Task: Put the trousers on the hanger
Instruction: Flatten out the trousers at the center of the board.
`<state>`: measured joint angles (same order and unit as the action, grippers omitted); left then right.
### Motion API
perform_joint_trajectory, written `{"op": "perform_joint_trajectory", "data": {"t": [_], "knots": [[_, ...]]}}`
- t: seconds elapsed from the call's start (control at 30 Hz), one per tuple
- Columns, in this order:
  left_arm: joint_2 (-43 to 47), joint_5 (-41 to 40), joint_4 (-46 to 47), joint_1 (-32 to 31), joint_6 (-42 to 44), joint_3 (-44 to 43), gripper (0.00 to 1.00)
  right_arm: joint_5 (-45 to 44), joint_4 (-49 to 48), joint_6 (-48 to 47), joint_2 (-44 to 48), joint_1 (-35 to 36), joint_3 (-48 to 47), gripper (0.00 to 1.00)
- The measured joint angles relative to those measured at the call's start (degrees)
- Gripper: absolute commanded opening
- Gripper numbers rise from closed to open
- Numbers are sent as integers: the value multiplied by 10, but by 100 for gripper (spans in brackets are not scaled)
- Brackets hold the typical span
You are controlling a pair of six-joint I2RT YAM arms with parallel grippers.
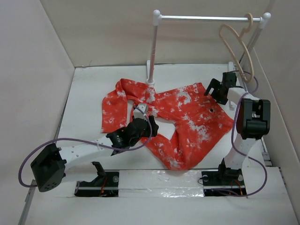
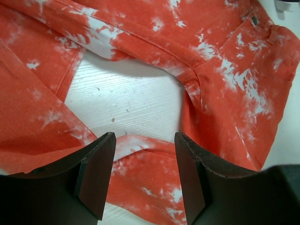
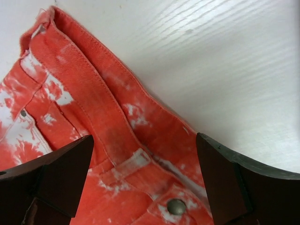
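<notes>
Trousers [image 1: 187, 117] lie flat on the worktop [image 1: 89, 93], about centre in the overhead view. Waist end points to 3 o'clock; one leg runs off to 10 o'clock, the other to 6 o'clock. Bare worktop shows between the legs at the crotch. Not on the hanger [image 1: 236, 44] yet. It hangs by its hook from the rack rail [image 1: 201, 18] at 1 o'clock, well apart from the cloth.

Left arm [image 1: 84, 152] reaches in from 7 o'clock. Left jaws are partly apart, with nothing between them. They hover over the inner edge of a leg beside the crotch gap. Judgement: placed there to pinch a leg edge, where the cloth has a free border to catch.

Right arm [image 1: 253, 117] stands at 3 o'clock, wrist bent down over the waist end. Right jaws are wide apart and empty. The wrist view shows the waistband [image 3: 93, 93] running between them, with a metal rivet [image 3: 176, 206] at 6 o'clock in that view. Judgement: the waistband is the stiffest, thickest hem, so a grip there should hold without slipping.

Step in hand, by estimate: taking hold at two points before lifting. Task is barely begun. Risk: the limp legs may drag or bunch when raised, and the hanger can swing on the rail.
</notes>
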<state>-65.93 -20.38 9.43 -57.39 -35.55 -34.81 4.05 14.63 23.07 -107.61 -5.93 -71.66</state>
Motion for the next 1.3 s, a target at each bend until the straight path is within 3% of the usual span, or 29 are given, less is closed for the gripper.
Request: {"op": "perform_joint_trajectory", "data": {"t": [0.17,0.2,0.27,0.3,0.33,0.43,0.67,0.9,0.97,1.0,1.03,1.1,1.23,1.27,1.3], "knots": [[42,3,17,0,15,19,50,26,45,-26,-38,4,-47,83],[50,2,20,0,18,22,50,26,55,-30,-38,8,-47,67],[64,-1,23,0,24,28,50,22,67,-38,-37,18,-40,50],[69,-3,26,0,26,31,50,16,69,-40,-35,25,-33,27],[76,-4,28,0,28,35,50,12,67,-40,-28,30,-23,16],[86,-7,33,1,34,45,50,5,51,-31,14,40,36,0],[88,-7,39,1,35,59,51,-16,29,11,179,32,180,0],[88,-13,36,17,28,61,52,-96,45,52,325,-58,204,0],[88,-20,30,24,22,61,53,-123,44,62,350,-87,211,9],[89,-24,26,29,19,61,53,-133,44,66,358,-99,215,38],[90,-28,21,35,16,61,53,-142,43,72,362,-109,219,57],[96,-40,6,52,7,63,53,-150,38,76,363,-115,227,81],[118,-61,-16,100,-19,83,52,-150,32,78,362,-90,241,85],[125,-64,-20,114,-28,93,52,-151,24,78,366,-74,248,83],[132,-66,-23,128,-37,106,51,-152,17,78,376,-54,259,70]]}}
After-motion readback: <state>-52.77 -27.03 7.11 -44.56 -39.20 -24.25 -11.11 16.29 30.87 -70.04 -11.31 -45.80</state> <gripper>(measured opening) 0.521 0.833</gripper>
